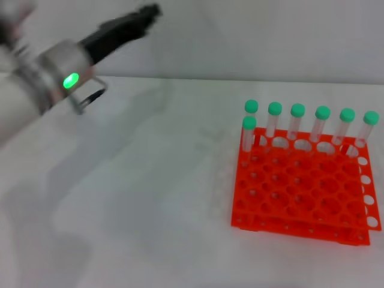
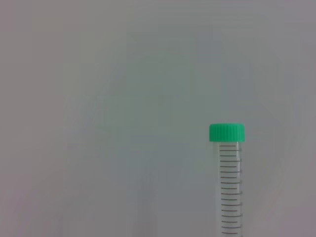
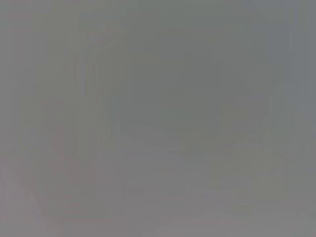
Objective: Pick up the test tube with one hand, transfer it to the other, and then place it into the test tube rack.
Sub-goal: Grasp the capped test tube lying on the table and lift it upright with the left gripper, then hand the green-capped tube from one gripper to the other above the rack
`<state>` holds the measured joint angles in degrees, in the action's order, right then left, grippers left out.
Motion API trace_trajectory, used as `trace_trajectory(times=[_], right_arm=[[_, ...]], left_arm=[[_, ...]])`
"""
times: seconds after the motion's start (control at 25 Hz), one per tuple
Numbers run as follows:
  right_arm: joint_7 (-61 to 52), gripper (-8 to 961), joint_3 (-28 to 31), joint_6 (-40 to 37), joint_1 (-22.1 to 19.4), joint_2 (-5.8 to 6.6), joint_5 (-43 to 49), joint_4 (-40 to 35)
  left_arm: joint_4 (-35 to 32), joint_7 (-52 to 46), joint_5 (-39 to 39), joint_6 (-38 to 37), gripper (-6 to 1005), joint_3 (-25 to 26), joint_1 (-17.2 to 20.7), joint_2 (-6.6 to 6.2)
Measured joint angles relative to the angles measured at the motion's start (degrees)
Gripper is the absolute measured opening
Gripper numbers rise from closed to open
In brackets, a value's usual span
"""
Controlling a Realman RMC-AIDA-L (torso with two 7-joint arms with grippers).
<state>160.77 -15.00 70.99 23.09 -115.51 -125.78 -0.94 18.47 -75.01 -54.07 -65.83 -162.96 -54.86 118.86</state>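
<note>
Close to your left wrist camera stands the tube, its tip cut off. Your left gripper is blurred, its grip unreadable. Well off to its right sits the rack.

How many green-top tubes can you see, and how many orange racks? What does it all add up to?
Green-capped tubes standing in the test tube rack: 7
Lone test tube, left wrist view, no rack around it: 1
Orange racks: 1
Left end effector, raised at the far left: 1
Total: 10
</note>
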Motion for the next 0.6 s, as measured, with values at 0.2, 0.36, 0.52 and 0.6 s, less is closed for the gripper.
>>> trace_trajectory(times=[0.2, 0.36, 0.52, 0.6], right_arm=[[-5.0, 802, 2.3, 0.9, -0.9, 0.2, 0.0, 0.4], [-13.4, 800, 0.8, 1.8, -2.1, 0.57, 1.0, -2.3], [-26.4, 798, -5.5, 2.6, -4.7, 0.86, 3.4, -9.9], [-30.7, 797, -7.9, 2.9, -5.5, 1.15, 4.1, -12.4]], left_arm=[[-10.2, 21.0, -17.1, -18.0, 228, 0.0, 10.0, 0.12], [-16.1, 29.0, -11.9, -22.8, 235, 0.0, 11.7, 0.25], [-21.5, 34.6, -2.5, -21.1, 241, 0.0, 10.7, 0.5], [-25.6, 38.6, 3.0, -17.8, 244, 0.1, 9.6, 0.62]])
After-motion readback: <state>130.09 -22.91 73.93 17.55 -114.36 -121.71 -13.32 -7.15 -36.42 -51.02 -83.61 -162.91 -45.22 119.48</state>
